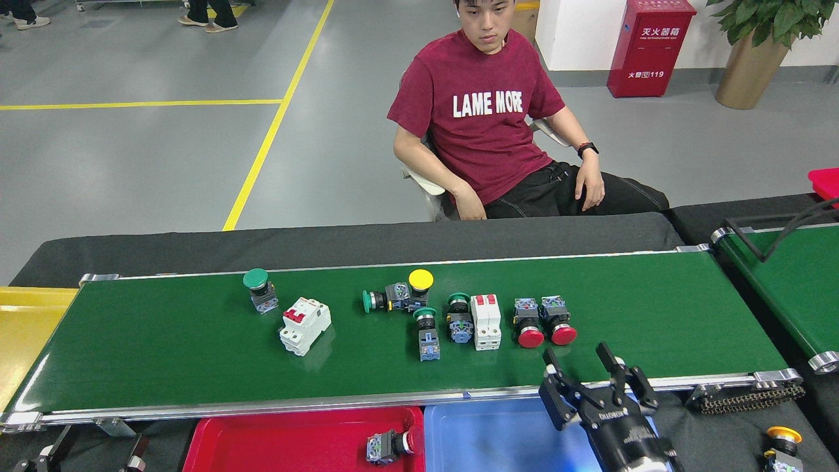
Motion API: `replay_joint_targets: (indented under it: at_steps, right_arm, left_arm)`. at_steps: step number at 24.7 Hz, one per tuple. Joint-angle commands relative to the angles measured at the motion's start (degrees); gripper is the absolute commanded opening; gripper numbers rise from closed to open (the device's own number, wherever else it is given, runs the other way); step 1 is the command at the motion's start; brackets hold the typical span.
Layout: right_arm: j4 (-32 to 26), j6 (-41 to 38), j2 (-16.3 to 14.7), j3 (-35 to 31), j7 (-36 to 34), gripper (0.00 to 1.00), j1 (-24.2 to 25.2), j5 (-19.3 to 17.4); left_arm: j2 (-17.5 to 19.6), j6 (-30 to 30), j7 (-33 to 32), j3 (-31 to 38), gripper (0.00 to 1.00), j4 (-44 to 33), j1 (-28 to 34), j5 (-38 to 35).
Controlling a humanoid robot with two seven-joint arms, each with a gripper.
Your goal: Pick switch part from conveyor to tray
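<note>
My right gripper [580,362] hangs empty with jaws spread over the conveyor's [164,354] near edge, just short of two red switch parts [543,331]. My left gripper [46,455]: cannot tell.

floor [164,157] grey, yellow lines; red cabinet [649,46]; potted plant [754,52]

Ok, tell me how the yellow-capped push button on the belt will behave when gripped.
The yellow-capped push button looks rigid plastic, so probably stiff and light. Its wide round cap over a narrower body may tip or roll if nudged. A green-capped switch lies against it and would likely shift too.
</note>
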Motion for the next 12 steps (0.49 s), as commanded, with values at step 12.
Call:
replay_joint_targets:
  at_steps: [12]
  right_arm:
    - [10.4, 1.6, 8.0, 14.9, 4.7, 0.9, -14.7, 5.7]
  left_arm:
    - [1.2, -0.3, -7.6, -12.8, 1.0, 15.2, -22.9, -4.5]
